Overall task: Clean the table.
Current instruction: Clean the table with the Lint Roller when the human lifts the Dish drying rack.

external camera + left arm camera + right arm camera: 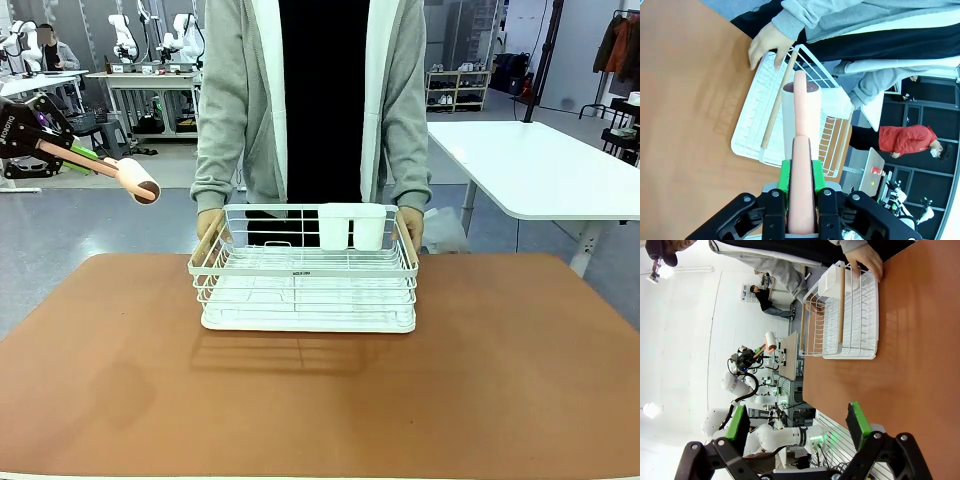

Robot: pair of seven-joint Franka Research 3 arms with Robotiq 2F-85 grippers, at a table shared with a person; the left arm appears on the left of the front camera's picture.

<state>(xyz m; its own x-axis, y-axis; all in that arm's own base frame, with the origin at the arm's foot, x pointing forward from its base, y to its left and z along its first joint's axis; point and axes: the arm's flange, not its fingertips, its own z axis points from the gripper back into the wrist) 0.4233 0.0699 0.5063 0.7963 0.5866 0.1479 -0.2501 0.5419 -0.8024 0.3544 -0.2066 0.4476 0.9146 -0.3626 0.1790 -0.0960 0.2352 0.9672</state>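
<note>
The reddish-brown table [500, 370] spreads across the front view, also in the left wrist view [685, 100] and the right wrist view [920, 370]. My left gripper [42, 146] hangs above its left part. It is shut on the pink handle of a lint roller [138, 182]. In the left wrist view, the green pads of the gripper [801, 176] clamp the handle, and the white roll [801, 115] points toward the rack. My right gripper [797, 422] is open with nothing between its fingers, above the table.
A white wire dish rack [305, 280] with a white cup holder stands at the table's far middle. A person holds its two ends with both hands [210, 222] [411, 224]. A white-topped table [540, 165] stands behind on the right.
</note>
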